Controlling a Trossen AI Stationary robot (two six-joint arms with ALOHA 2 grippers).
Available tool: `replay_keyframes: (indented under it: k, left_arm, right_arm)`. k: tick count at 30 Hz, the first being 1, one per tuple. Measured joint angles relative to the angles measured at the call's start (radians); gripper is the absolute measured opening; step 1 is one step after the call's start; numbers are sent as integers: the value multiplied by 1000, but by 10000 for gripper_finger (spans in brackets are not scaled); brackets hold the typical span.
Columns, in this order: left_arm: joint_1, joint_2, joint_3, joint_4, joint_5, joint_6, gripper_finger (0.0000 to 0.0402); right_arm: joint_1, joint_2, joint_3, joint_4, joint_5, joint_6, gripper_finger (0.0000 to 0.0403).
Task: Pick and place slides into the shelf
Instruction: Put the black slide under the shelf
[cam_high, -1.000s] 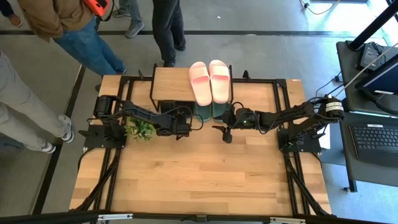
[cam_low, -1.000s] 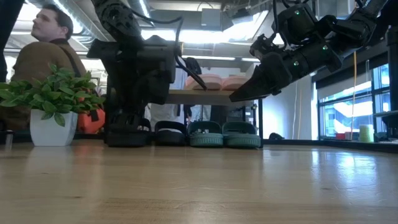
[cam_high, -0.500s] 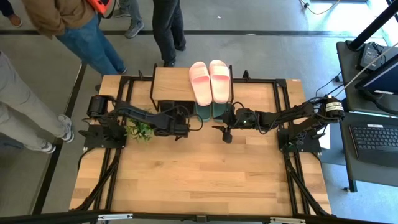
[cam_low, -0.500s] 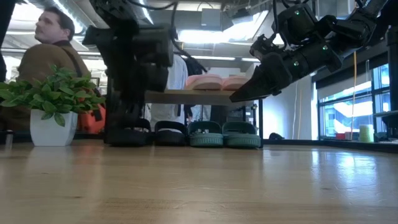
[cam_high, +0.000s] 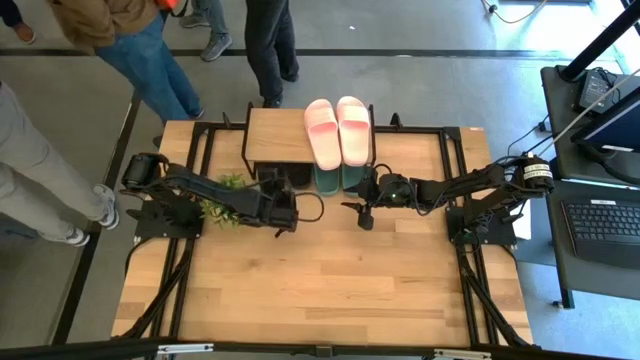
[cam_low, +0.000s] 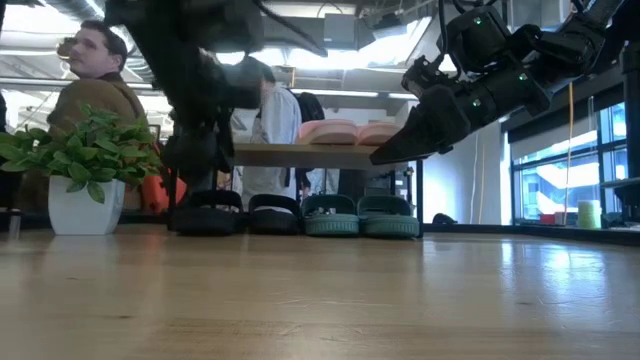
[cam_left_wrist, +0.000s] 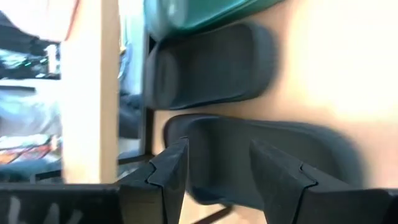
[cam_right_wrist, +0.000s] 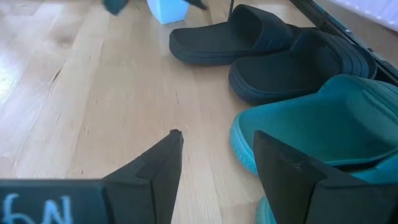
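- Person (cam_low: 95, 85) in a brown top, beyond the table's left end in the low view; legs of other people (cam_high: 150, 65) at the far edge in the high view.
- Potted plant (cam_low: 82, 170), green leaves in a white pot, on the table (cam_high: 330, 290) left of the shelf.
- Left gripper (cam_high: 283, 212), over the table just in front of the shelf's left half; fingers (cam_left_wrist: 168, 177) apart, nothing between them, raised above the black pair in the low view.
- Shelf (cam_high: 275, 135), light wooden top on thin black legs, at the table's far edge, centre.
- Black slides (cam_low: 240, 213), side by side on the tabletop under the shelf's left half, heels toward the near edge.
- Green slides (cam_low: 360, 215), side by side under the shelf's right half, just beside the black pair.
- Pink slides (cam_high: 338, 130), side by side on top of the shelf board at its right end, over the green pair.
- Right gripper (cam_high: 362, 215), hanging above the table in front of the shelf's right end, near the green pair; fingers (cam_right_wrist: 158, 171) parted, empty.
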Motion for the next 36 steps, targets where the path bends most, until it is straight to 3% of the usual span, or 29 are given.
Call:
replay_keyframes:
  k: [15,20,36]
  left_arm:
    - [-184,-14,0,-20,149,-147,160]
    - [-177,-14,0,-71,193,-232,160]
    - [-98,135,-2,-71,196,-230,160]
  right_arm:
    - [0,0,0,0,0,-1,197]
    - [0,0,0,0,0,-1,197]
    - [0,0,0,1,0,-5,197]
